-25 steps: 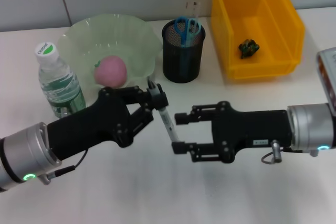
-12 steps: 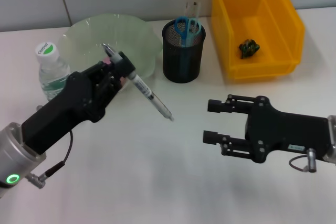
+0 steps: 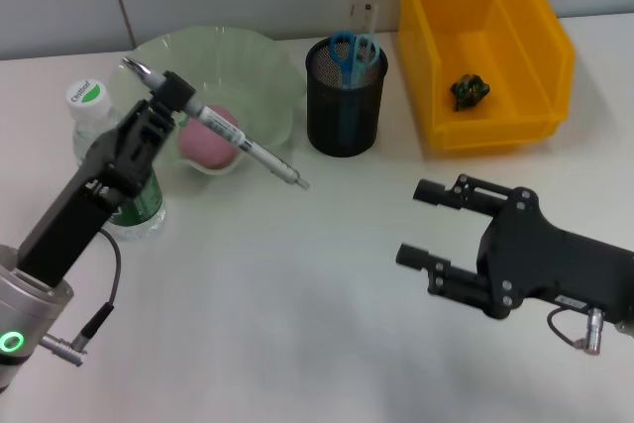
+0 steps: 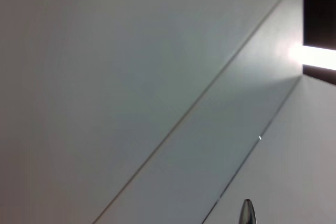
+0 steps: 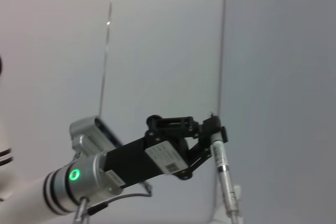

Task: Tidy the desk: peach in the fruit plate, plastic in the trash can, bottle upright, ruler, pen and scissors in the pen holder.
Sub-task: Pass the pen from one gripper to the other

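My left gripper (image 3: 170, 94) is shut on the pen (image 3: 238, 141), held in the air over the front of the green fruit plate (image 3: 260, 51), its tip slanting to the front right, toward the space in front of the black mesh pen holder (image 3: 344, 106). The right wrist view shows the left gripper (image 5: 212, 129) gripping the pen (image 5: 222, 170). The pink peach (image 3: 203, 146) lies in the plate. Blue-handled scissors (image 3: 353, 49) and a clear ruler (image 3: 369, 15) stand in the holder. The bottle (image 3: 97, 116) stands upright behind my left arm. Crumpled plastic (image 3: 469, 91) lies in the yellow bin (image 3: 495, 126). My right gripper (image 3: 413, 223) hovers open and holds nothing at the front right.
A wall runs behind the white desk. The pen's end (image 4: 247, 213) pokes into the left wrist view against that wall. Bare desk lies between the two grippers and in front of the pen holder.
The left gripper has swung up and back to the left, carrying the pen away from the right gripper. The right gripper, open, has drawn back to the right and toward the front.
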`<state>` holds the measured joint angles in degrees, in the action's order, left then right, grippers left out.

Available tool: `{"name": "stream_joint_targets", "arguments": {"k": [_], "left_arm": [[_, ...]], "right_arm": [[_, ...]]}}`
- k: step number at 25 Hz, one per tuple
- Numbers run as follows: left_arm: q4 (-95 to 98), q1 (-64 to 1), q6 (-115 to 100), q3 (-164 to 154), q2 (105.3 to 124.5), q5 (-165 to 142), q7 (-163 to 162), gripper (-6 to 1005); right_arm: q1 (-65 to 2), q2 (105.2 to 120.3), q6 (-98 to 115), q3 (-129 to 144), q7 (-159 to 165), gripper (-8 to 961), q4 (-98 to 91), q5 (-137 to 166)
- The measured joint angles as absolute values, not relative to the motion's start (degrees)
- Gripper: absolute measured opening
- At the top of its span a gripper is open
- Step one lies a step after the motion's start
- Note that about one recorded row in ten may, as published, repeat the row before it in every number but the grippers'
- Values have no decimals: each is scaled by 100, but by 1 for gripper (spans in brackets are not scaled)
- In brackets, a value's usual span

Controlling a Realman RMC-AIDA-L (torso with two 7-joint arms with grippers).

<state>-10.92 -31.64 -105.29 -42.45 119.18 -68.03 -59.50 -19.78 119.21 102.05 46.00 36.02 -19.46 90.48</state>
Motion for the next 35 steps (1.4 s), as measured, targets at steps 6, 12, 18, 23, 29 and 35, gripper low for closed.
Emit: {"name": "stream_joint_targets", "arguments": {"k": [6, 12, 18, 23, 29, 35], "left_arm": [[-1121, -3158, -10442, -4107, 11918, -6810, -6799, 137], [-1371, -3148, -10317, -3903, 11918, -6809, -7192, 137], [-1662, -3133, -10304, -3767, 11918, -6822, -7160, 137], [-1710, -3125, -10364, -3526, 11918, -7176, -7281, 137], [-1860, -3120, -10111, -2867, 11917, -7835, -7341, 137], [-2028, -3134, -9730, -2349, 11917, -8412, -7348, 137]], "right_arm": [[-2088, 11919, 10260, 4441, 3575, 625, -1605, 8736], [-2226, 11922, 10240, 4408, 3594, 625, -1395, 8734], [-2259, 11931, 10190, 4403, 3563, 625, -1303, 8734], [-2276, 11935, 10137, 4416, 3552, 625, -1266, 8734], [-2277, 11936, 10155, 4448, 3550, 624, -1248, 8734], [-2323, 11938, 10204, 4453, 3548, 624, -1246, 8735]]}}
